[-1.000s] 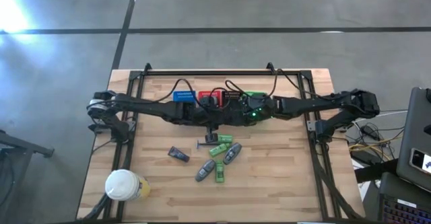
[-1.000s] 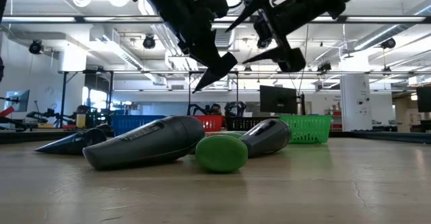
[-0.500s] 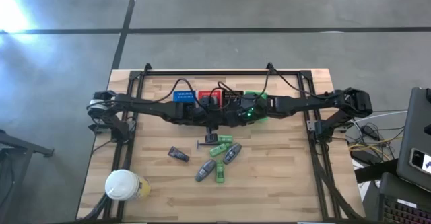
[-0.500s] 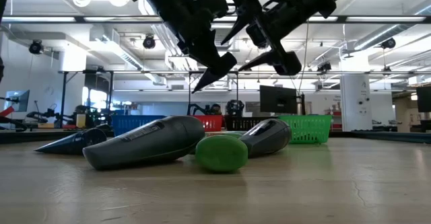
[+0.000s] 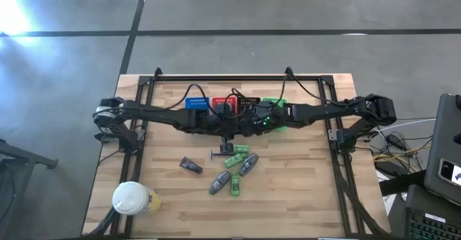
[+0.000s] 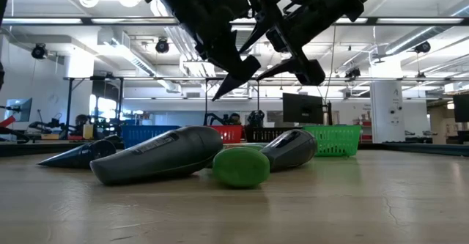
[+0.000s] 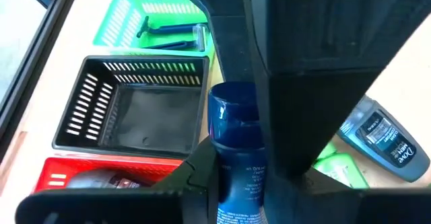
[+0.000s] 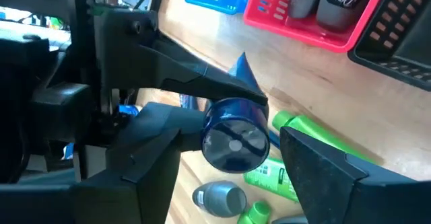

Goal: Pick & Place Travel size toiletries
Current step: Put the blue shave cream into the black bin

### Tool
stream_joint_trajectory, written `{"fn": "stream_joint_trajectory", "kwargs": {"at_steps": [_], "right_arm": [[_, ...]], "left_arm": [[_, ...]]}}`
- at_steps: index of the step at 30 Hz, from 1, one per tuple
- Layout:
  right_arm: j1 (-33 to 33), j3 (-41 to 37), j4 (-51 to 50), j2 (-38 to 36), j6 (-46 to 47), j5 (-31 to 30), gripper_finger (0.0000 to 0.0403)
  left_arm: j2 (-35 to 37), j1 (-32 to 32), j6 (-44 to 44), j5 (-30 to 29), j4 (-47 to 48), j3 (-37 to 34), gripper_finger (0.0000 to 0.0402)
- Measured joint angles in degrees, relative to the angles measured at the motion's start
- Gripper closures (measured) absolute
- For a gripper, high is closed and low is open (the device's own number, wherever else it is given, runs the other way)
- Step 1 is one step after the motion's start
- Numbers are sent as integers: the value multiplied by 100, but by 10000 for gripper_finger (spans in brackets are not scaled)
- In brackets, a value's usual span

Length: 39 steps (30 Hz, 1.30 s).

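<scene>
My left gripper hangs above the table's middle, shut on a blue tube with a round blue cap. My right gripper is open, level with that cap, one finger on either side; whether they touch it I cannot tell. On the wood below lie green tubes, grey tubes, a dark tube and a razor. The low view shows a grey tube and a green cap end up close. My left gripper pinches the blue tube by its body just behind the cap, between the two fingers. The tube lies across the fingers, with its cap end sticking out past them. It is lifted clear of the table.
Blue, red, black and green baskets stand in a row at the far side. The green basket holds razors and the red one holds tubes. A white-lidded cup stands near the left front corner.
My right gripper has moved toward the table's left, closing in on the left gripper and the blue tube it holds, and has stayed open. The left gripper and the items on the table have kept still.
</scene>
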State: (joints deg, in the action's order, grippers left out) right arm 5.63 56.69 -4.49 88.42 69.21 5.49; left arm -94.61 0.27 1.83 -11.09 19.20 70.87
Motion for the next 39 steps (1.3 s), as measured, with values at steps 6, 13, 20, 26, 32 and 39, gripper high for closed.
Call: {"fn": "stream_joint_trajectory", "kwargs": {"at_steps": [6,13,20,26,32,39], "right_arm": [[24,-2,-76,-19,20,-93,177],[25,-2,-74,-19,42,-73,215],[26,0,-87,-19,-32,-57,278],[29,3,-130,-19,-149,-53,282],[96,-33,-861,-59,-369,-178,282],[417,-19,-1071,-322,-680,-708,282]], "left_arm": [[0,-21,-17,34,-126,0,321],[2,-28,-13,37,-183,0,321],[2,-53,-16,30,-166,0,321],[10,-94,-108,-143,-150,0,304],[240,-114,-215,-764,187,24,234],[559,-120,-434,-1363,901,20,168]]}}
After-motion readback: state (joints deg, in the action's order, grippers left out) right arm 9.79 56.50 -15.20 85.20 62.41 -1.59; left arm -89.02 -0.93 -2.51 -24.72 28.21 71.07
